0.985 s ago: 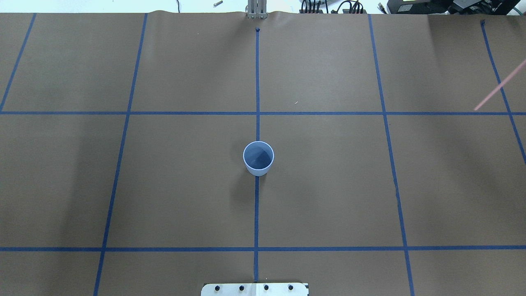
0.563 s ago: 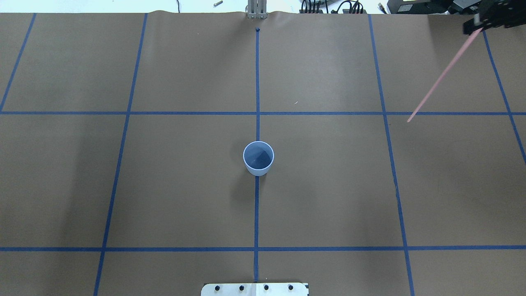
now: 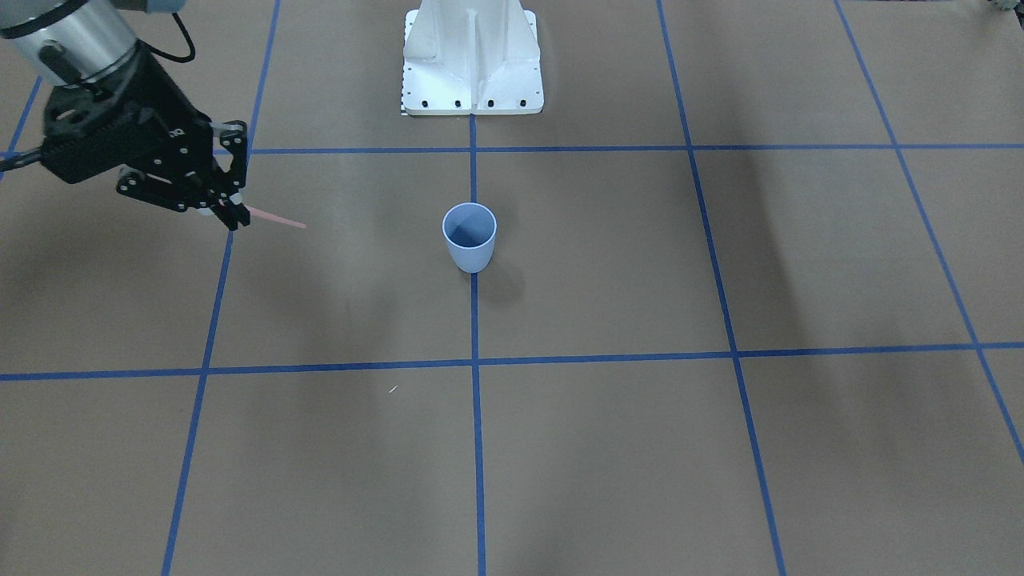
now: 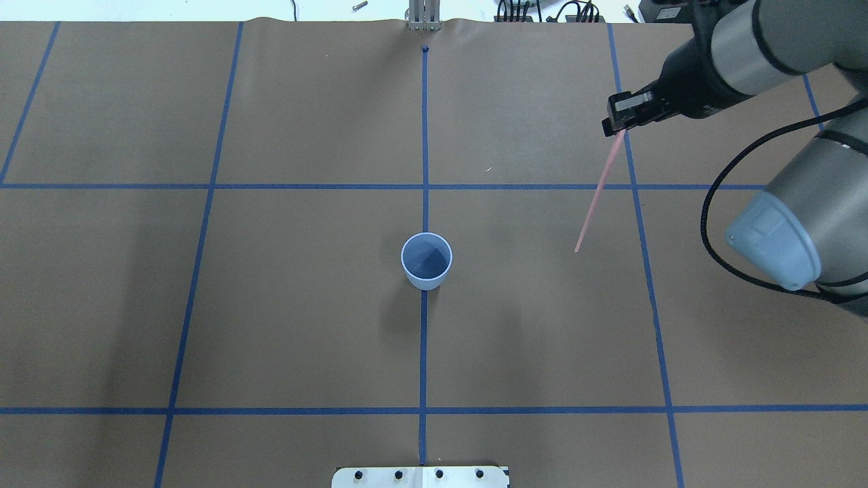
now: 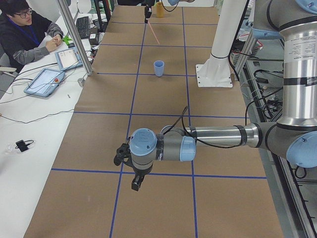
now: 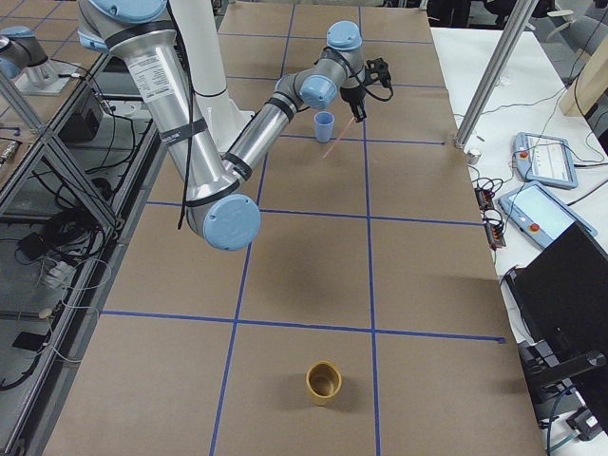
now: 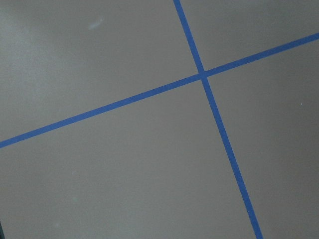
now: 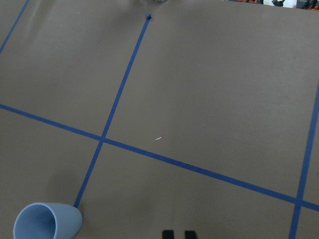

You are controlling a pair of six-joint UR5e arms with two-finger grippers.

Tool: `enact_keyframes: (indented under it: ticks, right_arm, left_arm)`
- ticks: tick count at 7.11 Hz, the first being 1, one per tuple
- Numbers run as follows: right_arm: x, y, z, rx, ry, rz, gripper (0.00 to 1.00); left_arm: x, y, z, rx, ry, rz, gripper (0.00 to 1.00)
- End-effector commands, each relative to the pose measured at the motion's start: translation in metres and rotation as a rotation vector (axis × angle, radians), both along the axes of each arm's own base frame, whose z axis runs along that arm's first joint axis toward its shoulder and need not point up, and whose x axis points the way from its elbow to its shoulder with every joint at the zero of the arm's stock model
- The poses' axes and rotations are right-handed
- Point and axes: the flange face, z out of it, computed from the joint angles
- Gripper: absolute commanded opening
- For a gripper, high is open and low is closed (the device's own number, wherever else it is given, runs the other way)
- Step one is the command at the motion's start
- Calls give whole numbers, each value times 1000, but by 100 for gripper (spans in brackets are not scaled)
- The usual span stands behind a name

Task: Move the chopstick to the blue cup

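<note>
Chopstick (image 4: 597, 193): clamped at upper end in right gripper (image 4: 614, 126), slanting tip-down above table (image 4: 271, 305), tip toward upright blue cup (image 4: 426, 261), well apart leftward; left gripper (image 5: 135, 184) farther off, state untellable.

Blue cup (image 8: 47, 221) bottom left, on tape line (image 8: 124, 74); pincer (image 8: 179, 234) tips at bottom edge

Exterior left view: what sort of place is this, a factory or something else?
Most likely a robotics lab bench, not a factory. The table is covered in brown paper gridded with blue tape, a robot arm reaches over it, and a person sits beside control tablets.
</note>
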Motion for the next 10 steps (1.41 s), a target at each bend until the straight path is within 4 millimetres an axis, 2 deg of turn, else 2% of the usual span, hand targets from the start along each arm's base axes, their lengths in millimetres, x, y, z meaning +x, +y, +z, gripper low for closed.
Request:
enact_keyframes:
  ticks: [1,2,3,4,5,6,7,10]
  right_arm:
    - [-44,18,-19,30,29,-30,0]
    - [-75,24,-59,-24,38,-15,0]
    - [-113,41,-75,-40,47,2,0]
    - [-136,38,-103,-84,21,38,0]
    - [-152,28,-131,-126,8,59,0]
    - [-149,29,-167,-146,29,61,0]
    - [-146,31,-180,-145,34,64,0]
    - [-157,13,-160,-140,96,106,0]
  left_arm:
    - [6,15,-14,-92,56,-103,99]
    - [5,15,-13,-92,56,-104,99]
    - [5,16,-12,-95,55,-105,99]
    - [6,16,-10,-99,55,-103,99]
    - [6,17,-7,-104,54,-104,99]
    - [6,17,-6,-106,54,-105,99]
    - [6,20,-4,-112,54,-105,99]
    - [6,21,-2,-112,54,-104,99]
